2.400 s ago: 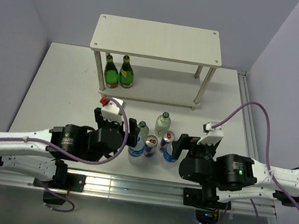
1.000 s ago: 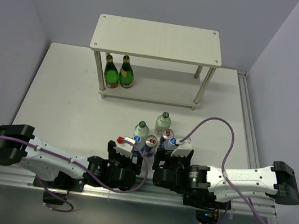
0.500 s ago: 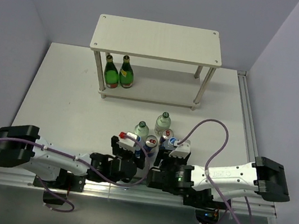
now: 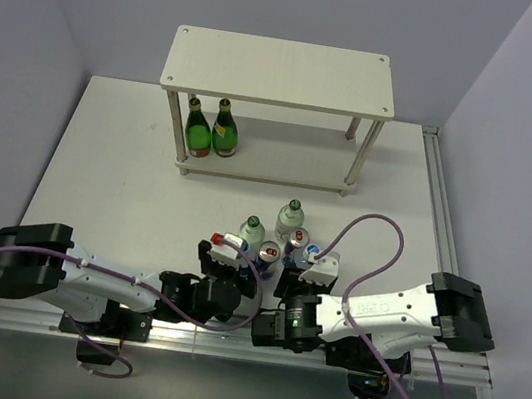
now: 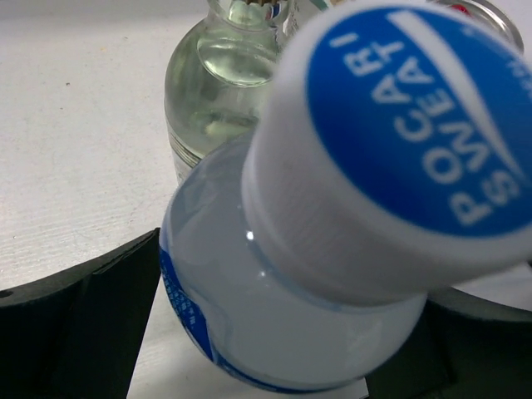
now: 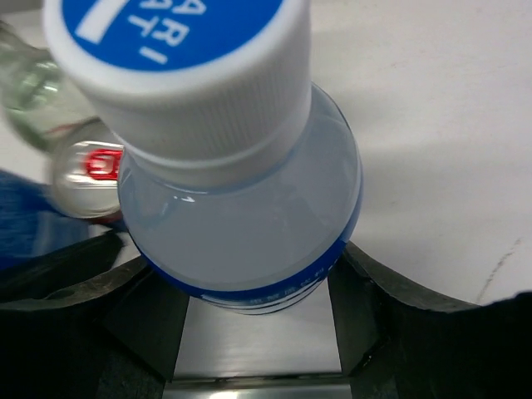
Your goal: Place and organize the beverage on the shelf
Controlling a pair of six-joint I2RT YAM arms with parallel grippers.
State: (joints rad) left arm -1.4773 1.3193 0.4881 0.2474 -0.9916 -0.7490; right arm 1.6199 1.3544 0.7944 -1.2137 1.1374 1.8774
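Two water bottles stand at the near end of the drinks cluster. My left gripper [image 4: 239,260] is open, its fingers [image 5: 87,324] close on either side of the left water bottle [image 5: 274,307]. My right gripper [image 4: 304,266] is shut on the right water bottle [image 6: 241,224], both fingers [image 6: 411,307] against its blue label. Behind them stand two cans [image 4: 269,253] [image 4: 298,239] and two clear green-capped bottles [image 4: 252,228] [image 4: 291,216]. The shelf [image 4: 281,71] stands at the back of the table.
Two dark green bottles [image 4: 199,128] [image 4: 224,129] stand at the left end of the shelf's lower tier [image 4: 292,163]. A metal rail [image 4: 224,335] runs along the table's near edge, and purple cables loop over both arms.
My right gripper has closed on the right water bottle and that arm has folded in leftward. The left jaws have narrowed around the left water bottle.
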